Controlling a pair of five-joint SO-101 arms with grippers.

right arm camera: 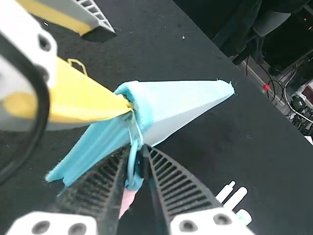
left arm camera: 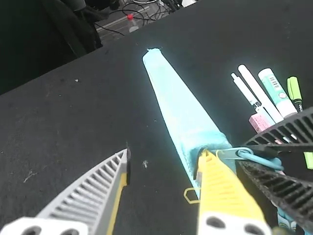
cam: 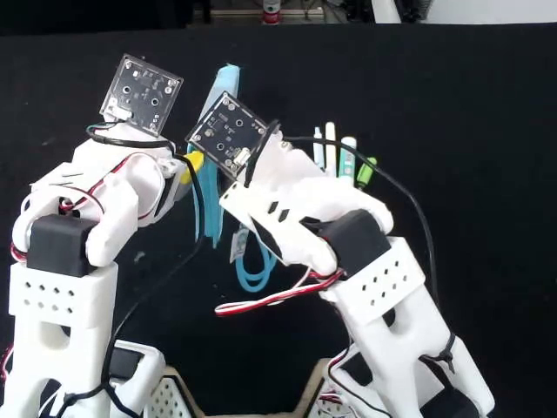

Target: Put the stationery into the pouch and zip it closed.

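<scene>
The light blue pouch [left arm camera: 181,105] hangs long and narrow, its near end held up off the black table, also seen as the pouch [cam: 211,187] between both arms. My left gripper [left arm camera: 166,156] stands open, its yellow finger [left arm camera: 220,196] touching the pouch's near end and its grey finger [left arm camera: 100,188] off to the side over bare table. My right gripper [right arm camera: 138,152] is shut on the blue zip pull loop [right arm camera: 132,169] at that same end. Beside the pouch lie the stationery: white pens [left arm camera: 249,88], a white-and-teal marker [left arm camera: 274,90], a green highlighter [left arm camera: 294,90] and a pink piece [left arm camera: 259,122].
A blue cord loop [cam: 252,270] hangs from the pouch's near end under the right arm. The stationery row [cam: 344,157] sits right of the pouch. Cables and a small bottle [cam: 271,10] lie beyond the table's far edge.
</scene>
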